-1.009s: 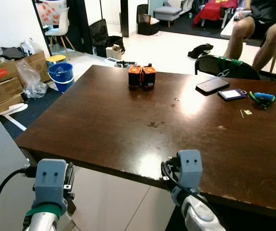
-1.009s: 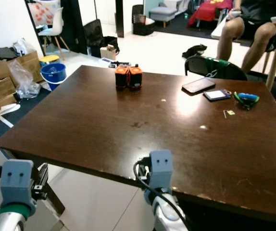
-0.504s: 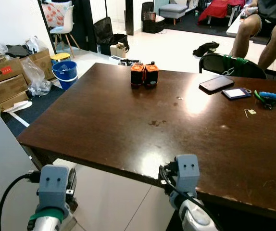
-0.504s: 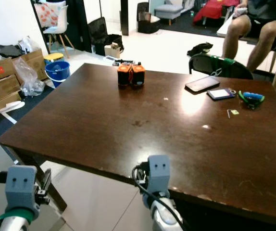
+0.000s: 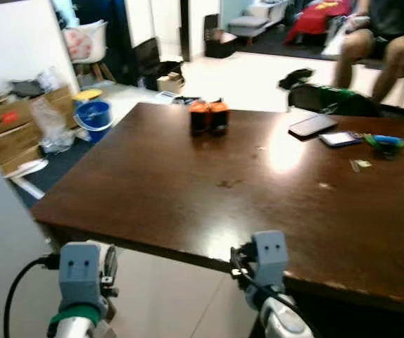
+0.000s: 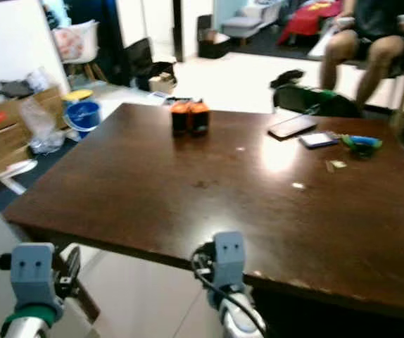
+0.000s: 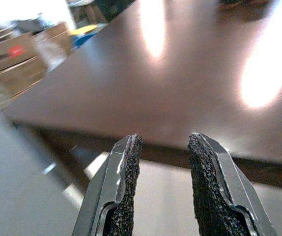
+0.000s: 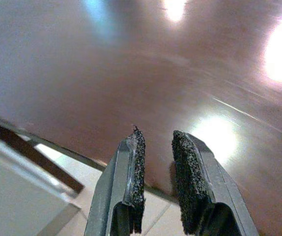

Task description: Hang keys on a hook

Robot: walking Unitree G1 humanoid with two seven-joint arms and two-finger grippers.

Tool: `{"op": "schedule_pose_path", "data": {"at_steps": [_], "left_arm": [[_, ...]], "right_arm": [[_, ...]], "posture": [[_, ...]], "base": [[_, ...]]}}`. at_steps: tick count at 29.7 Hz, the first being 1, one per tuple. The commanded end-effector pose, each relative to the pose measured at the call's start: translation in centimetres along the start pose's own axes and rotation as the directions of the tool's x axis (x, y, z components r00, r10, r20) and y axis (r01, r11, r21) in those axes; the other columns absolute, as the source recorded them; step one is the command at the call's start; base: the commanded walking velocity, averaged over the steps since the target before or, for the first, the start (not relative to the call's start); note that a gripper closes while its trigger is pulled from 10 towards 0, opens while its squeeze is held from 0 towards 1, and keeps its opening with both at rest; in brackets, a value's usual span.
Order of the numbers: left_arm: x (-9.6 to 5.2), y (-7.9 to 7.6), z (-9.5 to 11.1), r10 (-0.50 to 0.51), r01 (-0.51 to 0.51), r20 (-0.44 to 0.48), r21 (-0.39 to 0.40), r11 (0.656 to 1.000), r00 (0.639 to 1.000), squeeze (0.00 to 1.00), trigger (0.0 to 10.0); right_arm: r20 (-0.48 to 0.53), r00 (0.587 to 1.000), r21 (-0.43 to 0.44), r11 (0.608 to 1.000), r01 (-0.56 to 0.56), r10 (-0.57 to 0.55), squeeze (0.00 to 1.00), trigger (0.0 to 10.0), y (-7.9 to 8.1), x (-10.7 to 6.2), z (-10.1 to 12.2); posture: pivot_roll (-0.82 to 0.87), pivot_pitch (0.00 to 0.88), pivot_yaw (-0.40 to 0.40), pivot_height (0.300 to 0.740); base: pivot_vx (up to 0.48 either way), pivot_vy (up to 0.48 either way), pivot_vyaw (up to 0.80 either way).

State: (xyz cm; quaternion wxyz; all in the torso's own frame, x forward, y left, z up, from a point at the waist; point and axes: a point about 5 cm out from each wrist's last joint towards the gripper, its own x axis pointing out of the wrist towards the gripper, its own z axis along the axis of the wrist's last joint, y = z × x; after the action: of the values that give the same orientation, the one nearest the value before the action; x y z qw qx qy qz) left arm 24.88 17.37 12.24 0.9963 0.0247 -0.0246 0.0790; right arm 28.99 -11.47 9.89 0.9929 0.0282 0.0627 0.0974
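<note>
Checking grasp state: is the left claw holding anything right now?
No. In the left wrist view, the left claw has its fingers apart with nothing between them, only the table edge beyond.

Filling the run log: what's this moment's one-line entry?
stage: approach | left claw: open, empty | right claw: open, empty | table: ahead

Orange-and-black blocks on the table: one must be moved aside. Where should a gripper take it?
Probably from above, the right gripper setting its fingers on the near and far faces of one block's orange top: the two blocks stand upright and seem to touch side by side, so no finger fits between.
</note>
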Motion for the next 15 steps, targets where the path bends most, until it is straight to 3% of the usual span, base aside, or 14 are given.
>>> {"op": "schedule_pose_path", "data": {"at_steps": [1, 2, 5, 7, 10, 15], "left_arm": [[-0.1, 0.1, 0.5, -0.007, 0.007, 0.017, -0.014, 1.0, 1.0, 0.0, 10.0], [-0.1, 0.1, 0.5, -0.007, 0.007, 0.017, -0.014, 1.0, 1.0, 0.0, 10.0], [-0.1, 0.2, 3.7, -0.028, 0.044, 0.199, -0.077, 0.996, 0.98, 0.0, 10.0], [-0.1, 0.1, 4.1, -0.049, 0.065, 0.219, -0.069, 0.995, 0.974, 0.0, 10.0], [-0.2, 0.1, 3.9, -0.061, 0.073, 0.207, -0.049, 0.996, 0.976, 0.0, 10.0], [-0.6, 0.4, 2.2, -0.04, 0.045, 0.119, -0.038, 0.998, 0.992, 0.0, 10.0]], "right_arm": [[-0.009, 1.0, 0.003, 1.0, 0.022, -0.022, 0.0, 10.0, -0.3, 0.0, -0.6], [-0.009, 1.0, 0.003, 1.0, 0.022, -0.022, 0.0, 10.0, -0.3, 0.0, -0.6], [0.031, 0.999, 0.009, 0.999, 0.035, -0.035, 0.0, 10.0, -0.5, 0.3, 0.1], [0.044, 0.998, 0.008, 0.999, 0.037, -0.038, 0.0, 10.0, -0.6, 0.4, 0.3], [0.051, 0.998, 0.009, 0.999, 0.043, -0.044, 0.0, 10.0, -0.9, 0.5, 0.4], [0.072, 0.997, 0.007, 0.999, 0.042, -0.042, 0.0, 10.0, -1.3, 0.7, 0.5]], "posture": [[-0.15, 0.0, 0.131, 0.74], [-0.15, 0.0, 0.131, 0.74], [-0.15, 0.0, 0.129, 0.74], [-0.15, 0.0, 0.128, 0.74], [-0.15, 0.0, 0.127, 0.74], [-0.15, 0.0, 0.132, 0.74]], "base": [[0.0, 0.0, -0.8], [0.0, 0.0, -0.8], [0.0, 0.0, -0.8], [0.0, 0.0, -0.8], [0.0, 0.0, -0.8], [0.0, 0.0, 0.0]]}}
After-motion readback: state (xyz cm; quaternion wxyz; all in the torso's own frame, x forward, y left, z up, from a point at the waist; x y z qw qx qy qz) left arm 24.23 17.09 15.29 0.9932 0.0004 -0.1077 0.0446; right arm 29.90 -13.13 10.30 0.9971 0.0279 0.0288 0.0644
